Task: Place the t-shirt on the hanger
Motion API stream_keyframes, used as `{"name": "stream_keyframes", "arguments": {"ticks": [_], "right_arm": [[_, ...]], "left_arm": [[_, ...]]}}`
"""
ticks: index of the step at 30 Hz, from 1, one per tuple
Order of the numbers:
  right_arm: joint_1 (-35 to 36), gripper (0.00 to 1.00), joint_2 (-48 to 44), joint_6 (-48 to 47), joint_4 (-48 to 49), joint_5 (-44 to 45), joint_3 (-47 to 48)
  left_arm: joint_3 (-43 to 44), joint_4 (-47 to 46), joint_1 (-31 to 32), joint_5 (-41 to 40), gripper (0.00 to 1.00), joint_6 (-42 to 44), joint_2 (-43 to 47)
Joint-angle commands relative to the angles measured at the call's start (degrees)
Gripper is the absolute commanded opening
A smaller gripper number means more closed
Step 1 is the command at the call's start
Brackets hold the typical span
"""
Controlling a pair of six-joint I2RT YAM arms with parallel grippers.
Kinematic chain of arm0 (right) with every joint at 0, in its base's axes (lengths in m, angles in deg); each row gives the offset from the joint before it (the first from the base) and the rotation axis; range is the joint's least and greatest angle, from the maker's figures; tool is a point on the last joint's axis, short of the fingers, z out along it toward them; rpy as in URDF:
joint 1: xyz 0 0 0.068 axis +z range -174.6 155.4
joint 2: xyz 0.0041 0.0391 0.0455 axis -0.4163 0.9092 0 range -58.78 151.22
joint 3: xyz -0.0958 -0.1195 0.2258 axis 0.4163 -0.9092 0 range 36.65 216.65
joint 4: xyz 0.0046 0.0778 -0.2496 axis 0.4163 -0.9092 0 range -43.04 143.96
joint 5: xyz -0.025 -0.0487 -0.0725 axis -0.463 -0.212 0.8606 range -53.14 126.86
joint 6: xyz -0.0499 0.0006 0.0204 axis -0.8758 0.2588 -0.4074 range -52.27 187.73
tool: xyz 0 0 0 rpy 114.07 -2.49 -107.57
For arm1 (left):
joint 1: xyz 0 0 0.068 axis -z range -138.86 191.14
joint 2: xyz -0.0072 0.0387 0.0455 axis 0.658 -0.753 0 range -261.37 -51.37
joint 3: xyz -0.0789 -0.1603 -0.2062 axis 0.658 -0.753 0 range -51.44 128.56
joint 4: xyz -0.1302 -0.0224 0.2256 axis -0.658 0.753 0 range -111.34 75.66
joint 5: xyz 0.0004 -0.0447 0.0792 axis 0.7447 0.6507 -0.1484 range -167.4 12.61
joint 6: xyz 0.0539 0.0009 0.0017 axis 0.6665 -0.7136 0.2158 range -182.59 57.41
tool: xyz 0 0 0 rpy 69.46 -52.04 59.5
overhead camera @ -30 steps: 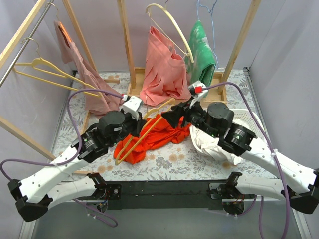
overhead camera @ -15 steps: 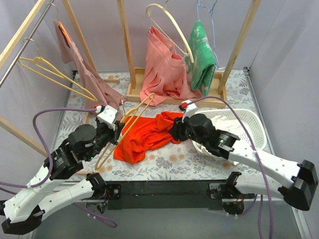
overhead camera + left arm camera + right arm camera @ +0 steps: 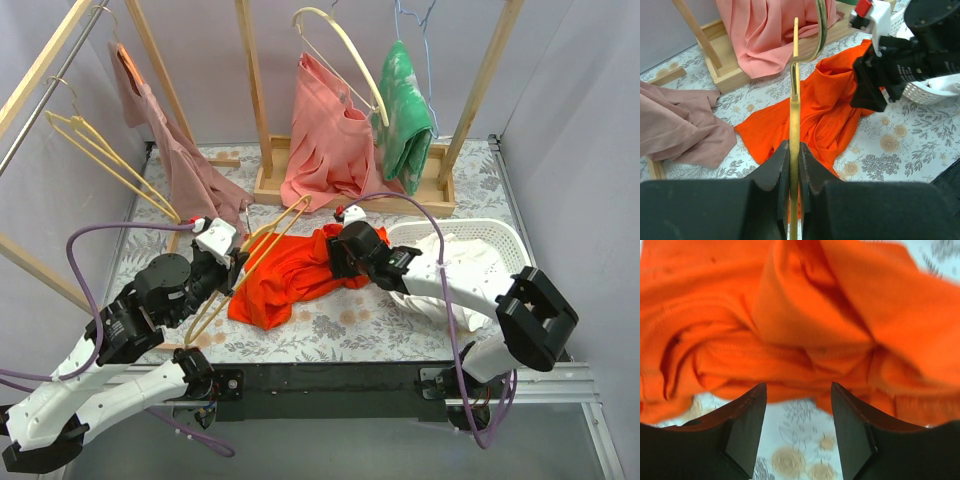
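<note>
The floral-covered bench (image 3: 340, 322) fills most of my overhead view, with the wooden rack (image 3: 255, 100) standing along its far side and a salmon-pink garment (image 3: 325, 140) hanging from it. The red-orange t-shirt (image 3: 285, 278) lies crumpled in a heap on the middle of the bench, nearer to me than the rack's base and just left of the white laundry basket (image 3: 505, 238). No part of it is on a hanger yet. The pale-yellow hanger (image 3: 795, 107) is held up off the bench, slanting over the shirt's left edge, its metal hook pointing away towards the rack. My left tool (image 3: 794, 147) is pinching the hanger's slim body between its fingers, and the wrist view shows it edge-on and running straight out ahead. My right tool (image 3: 797, 387) is spread wide just above a raised fold at the shirt's right end, with nothing between its fingers and only cloth and a strip of bench beyond them. I judge this to be the step of getting hold of the shirt, so the threading has not started. The next move calls for lowering the right tool onto that fold, and I cannot tell from here whether it is the collar or the hem. It then needs to pinch a single layer and lift an opening for the hanger's arm to slide in.
</note>
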Motion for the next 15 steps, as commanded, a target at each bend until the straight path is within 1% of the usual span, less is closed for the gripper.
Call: {"name": "stream_keyframes", "arguments": {"ticks": [1, 3, 7, 8, 10, 13, 15], "right_arm": [[-0.4, 0.63, 4.1, -2.4, 4.8, 1.9, 8.3], [-0.4, 0.63, 5.6, -2.8, 4.8, 0.6, 11.1], [-0.8, 0.63, 10.7, -2.2, 3.8, 0.5, 14.0], [-0.9, 0.63, 11.4, -2.1, 3.5, 0.3, 14.4], [-1.3, 0.63, 12.9, -1.7, 2.7, 0.4, 15.5], [-1.2, 0.61, 13.6, -1.9, -0.3, 1.4, 17.8], [-1.2, 0.61, 12.7, -2.5, -0.4, 2.6, 17.4]], "left_arm": [[-0.1, -2.5, -0.1, -0.6, 0.0, 1.2, -0.2], [0.0, -2.7, -0.2, -1.2, 0.0, 1.3, 0.1], [0.4, -2.3, -0.1, -5.4, 0.0, 0.5, 0.8], [0.6, -2.0, -0.1, -7.8, 0.0, 0.2, 1.1], [1.4, -1.2, -0.2, -9.6, 0.0, -0.1, 1.2], [2.7, -0.2, -0.1, -10.9, 0.0, 0.5, 1.2], [3.3, 0.2, -0.1, -11.8, 0.0, 0.7, 1.2]]}}
